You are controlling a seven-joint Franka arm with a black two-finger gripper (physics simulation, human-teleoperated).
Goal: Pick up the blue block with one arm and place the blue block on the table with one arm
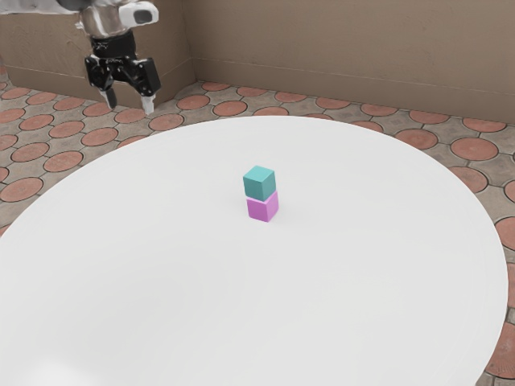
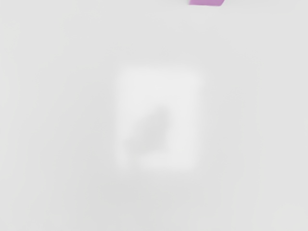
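With the gripper (image 1: 129,103) released and empty, the blue block (image 1: 260,185) should be lifted straight up by 2 opposite faces, leaving the pink block (image 1: 261,208) beneath undisturbed.

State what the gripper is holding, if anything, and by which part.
Nothing is held: the gripper is open and empty, and the blue block rests on the pink block.

White-cased arm (image 1: 36,6), accented in black and grey, tipped with a glossy black, pale-fingered end effector (image 1: 129,103).
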